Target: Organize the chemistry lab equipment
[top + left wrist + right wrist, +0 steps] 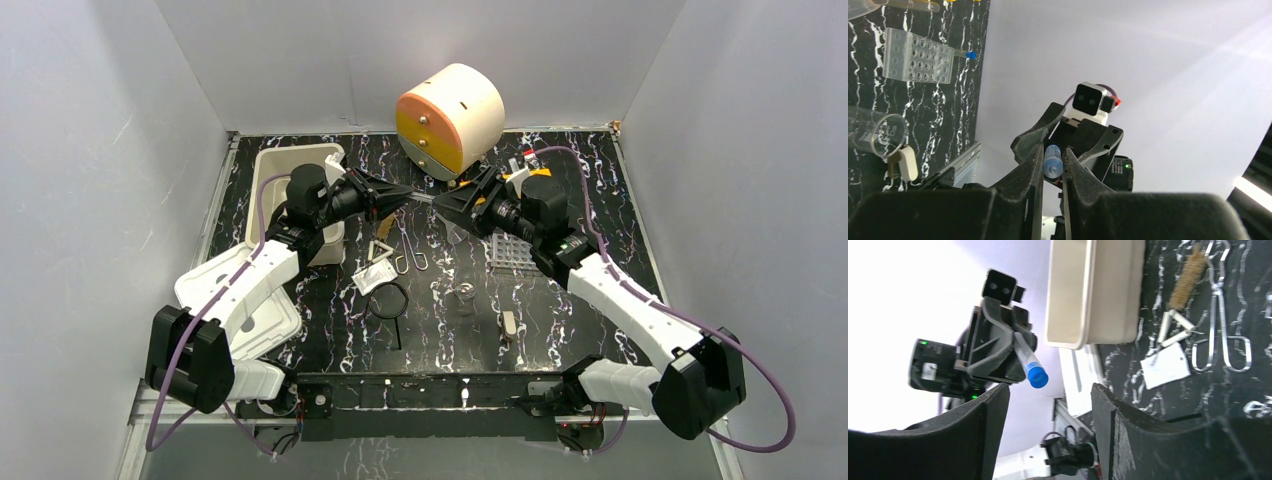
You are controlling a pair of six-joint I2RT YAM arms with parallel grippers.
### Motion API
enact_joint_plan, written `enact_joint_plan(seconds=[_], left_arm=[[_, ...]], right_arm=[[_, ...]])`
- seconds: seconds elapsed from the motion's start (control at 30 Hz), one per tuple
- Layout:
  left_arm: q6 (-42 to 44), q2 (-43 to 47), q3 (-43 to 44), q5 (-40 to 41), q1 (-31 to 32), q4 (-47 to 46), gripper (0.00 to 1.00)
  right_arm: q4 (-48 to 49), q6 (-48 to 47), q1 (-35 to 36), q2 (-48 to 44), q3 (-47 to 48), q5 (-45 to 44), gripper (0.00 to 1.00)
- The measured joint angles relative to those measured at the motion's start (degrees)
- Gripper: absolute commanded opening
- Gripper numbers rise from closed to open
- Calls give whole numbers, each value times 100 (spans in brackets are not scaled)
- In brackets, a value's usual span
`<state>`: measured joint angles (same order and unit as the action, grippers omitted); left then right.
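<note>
Black, white-veined table top (560, 330): two arms are met nose to nose above its far middle, in front of the cream-and-orange drawer unit (450, 118).

Left claw (1052, 150): narrowed onto a clear test tube (1024, 354) fitted with a blue cap (1037, 376). The tube is clamped between both fingers and held clear of the table, with its capped end pointed at the right claw.

Right claw (1048, 390): spread wide, with nothing held. The blue cap is seen just ahead of the gap between the fingers, and no contact with either finger is seen.

White tub (285, 165): stood at the far left of the table, beside the left wrist.

Items on the table between the arms, all apart from both claws:
- Brown bristle brush (1188, 277): placed farthest back, beside the tongs.
- Thin metal tongs (1220, 325): laid just beside the triangle.
- Metal triangle (1173, 329): set close against the white square pad (1165, 365); whether the two touch cannot be told.
- Black tripod stand: placed nearer the arm bases than the pad, with one leg pointed at the near edge.
- Clear glass beaker (463, 297): placed to the right of the stand, apart from it.
- Clear rack with rows of holes (515, 250): set beyond the beaker, partly under the right arm.
- Small white piece (509, 322): placed near the beaker, on its near side; its kind cannot be told.
</note>
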<state>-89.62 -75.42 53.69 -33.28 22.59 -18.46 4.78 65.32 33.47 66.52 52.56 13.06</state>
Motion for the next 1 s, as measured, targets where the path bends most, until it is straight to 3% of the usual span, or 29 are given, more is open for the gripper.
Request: enact_joint_plan(seconds=[0.17, 0.67, 0.7, 0.8, 0.9, 1.0], left_arm=[[-343, -28, 0, 31, 0, -229, 0], [-599, -28, -85, -26, 0, -516, 0], [-603, -28, -85, -33, 0, -527, 4], [-584, -28, -85, -61, -2, -503, 31], [-326, -92, -7, -192, -7, -223, 67], [59, -149, 87, -232, -7, 146, 95]], right_arm=[[627, 817, -42, 105, 0, 153, 49], [1132, 1287, -85, 372, 0, 448, 26], [1132, 1274, -87, 372, 0, 448, 25], [1130, 1172, -92, 372, 0, 463, 23], [944, 745, -144, 372, 79, 505, 22], [492, 28, -411, 374, 295, 575, 22]])
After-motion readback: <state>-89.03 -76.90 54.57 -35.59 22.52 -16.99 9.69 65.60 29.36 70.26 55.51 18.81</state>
